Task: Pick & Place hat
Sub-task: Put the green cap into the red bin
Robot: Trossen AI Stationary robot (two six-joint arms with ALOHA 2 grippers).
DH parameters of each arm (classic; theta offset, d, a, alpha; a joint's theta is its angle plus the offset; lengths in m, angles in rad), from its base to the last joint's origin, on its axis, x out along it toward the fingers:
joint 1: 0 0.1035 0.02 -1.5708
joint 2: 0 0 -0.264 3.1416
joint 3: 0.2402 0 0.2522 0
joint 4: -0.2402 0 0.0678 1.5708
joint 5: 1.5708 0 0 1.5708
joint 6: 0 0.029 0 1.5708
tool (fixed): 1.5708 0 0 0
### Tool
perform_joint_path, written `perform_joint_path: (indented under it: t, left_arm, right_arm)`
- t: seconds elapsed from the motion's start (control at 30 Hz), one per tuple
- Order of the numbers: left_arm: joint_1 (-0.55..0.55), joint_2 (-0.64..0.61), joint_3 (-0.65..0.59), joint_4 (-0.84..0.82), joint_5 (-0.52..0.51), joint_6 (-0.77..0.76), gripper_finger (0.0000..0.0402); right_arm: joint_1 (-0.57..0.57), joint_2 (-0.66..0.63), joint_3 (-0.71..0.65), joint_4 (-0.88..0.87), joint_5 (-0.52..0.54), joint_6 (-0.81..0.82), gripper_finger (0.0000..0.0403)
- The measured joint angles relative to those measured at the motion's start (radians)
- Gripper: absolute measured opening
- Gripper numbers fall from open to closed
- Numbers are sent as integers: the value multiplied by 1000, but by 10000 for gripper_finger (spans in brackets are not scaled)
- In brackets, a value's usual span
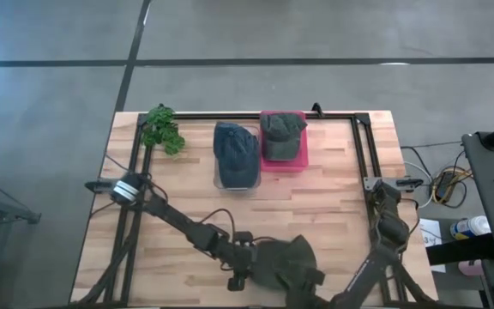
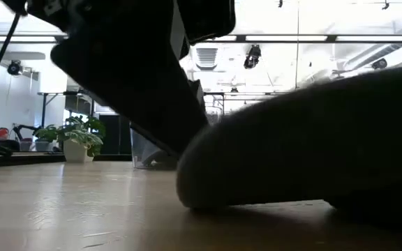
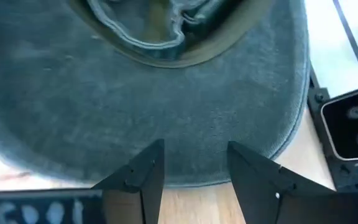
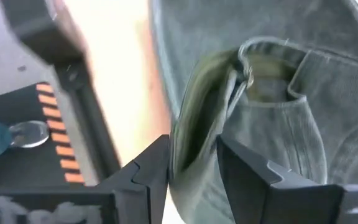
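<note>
A dark green hat (image 1: 294, 257) lies at the table's near edge. Its hollow side shows in both wrist views, and in the low view it is a dark mound (image 2: 313, 146). My left gripper (image 1: 251, 262) comes from the hat's left. It stands open (image 3: 194, 165), with its fingers over the curved edge of the brim (image 3: 216, 124). My right gripper (image 1: 316, 279) is at the hat's near right side and is part open around the crown's rim. My left gripper has its fingertips (image 3: 148, 165) over the brim's outer edge, slanting down from the table's left. I cannot tell whether they touch the brim. My right gripper has the crown's open rim with its olive inner band (image 4: 197, 118) between its two fingers, slanting steeply down. The folded rim runs through the gap, and the hat lies on the table.
At the far side, a blue hat lies in a clear bin (image 1: 236, 154) and a green hat in a pink bin (image 1: 283, 137). A small plant (image 1: 163, 129) stands at the far left. A black frame rail (image 1: 367, 154) runs around the table. Bare wood lies between the bins and the arms.
</note>
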Motion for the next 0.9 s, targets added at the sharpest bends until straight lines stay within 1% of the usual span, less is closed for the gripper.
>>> perform_joint_path:
  t: [0.1,0.2,0.3,0.4,0.53,0.7,0.83,0.9]
  left_arm:
    - [2,8,6,-2,15,37,167]
    - [11,7,3,7,6,77,167]
    - [26,5,13,-3,1,81,167]
    - [40,3,45,4,-4,88,167]
    - [49,2,83,-2,-2,116,167]
    - [60,0,133,-71,-3,167,167]
    - [70,0,143,-96,-14,176,167]
    - [72,0,143,-96,-16,175,167]
  right_arm:
    - [-26,-1,-1,-1,25,-37,130]
    - [-47,-4,-3,-17,59,-55,130]
    - [-61,-12,-4,-41,79,-60,130]
    - [-74,-14,-30,-44,65,-99,128]
    - [-86,-14,-79,-42,18,-152,110]
    - [-80,-36,-83,-42,18,-244,91]
    - [-53,-62,-61,-38,37,-325,91]
    - [-26,-67,-57,-43,54,-327,95]
